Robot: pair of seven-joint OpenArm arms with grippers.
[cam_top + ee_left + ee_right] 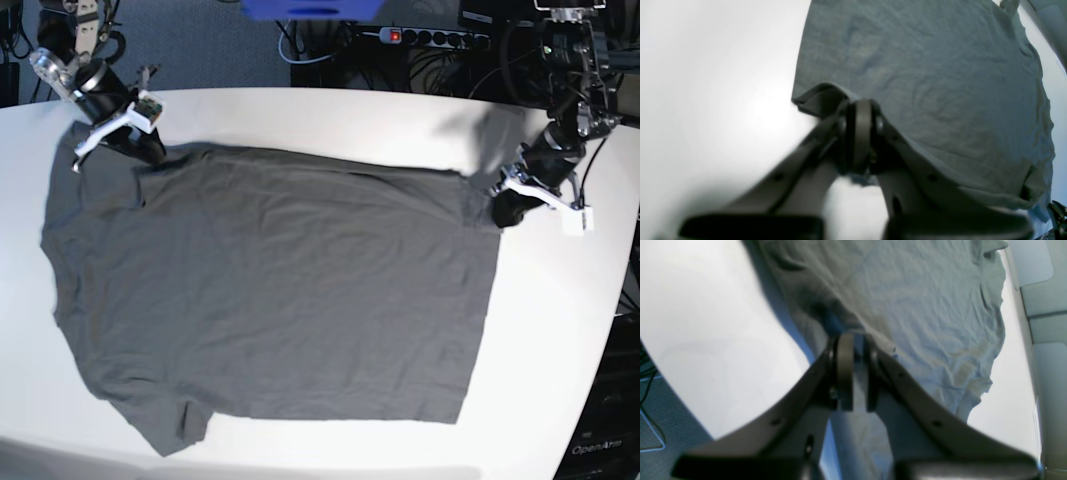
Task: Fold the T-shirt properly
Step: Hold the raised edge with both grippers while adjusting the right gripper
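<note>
The dark grey T-shirt lies spread flat on the white table, its hem toward the right of the base view and its sleeves toward the left. My left gripper is shut on the far hem corner. In the left wrist view its fingers pinch a raised fold of the T-shirt. My right gripper is shut on the far shoulder edge. In the right wrist view the grey cloth runs in between the closed fingers.
A power strip and cables lie behind the table's far edge, with a blue object at the top. The table's rounded edge drops to grey carpet just beside the right gripper. Bare tabletop borders the shirt on every side.
</note>
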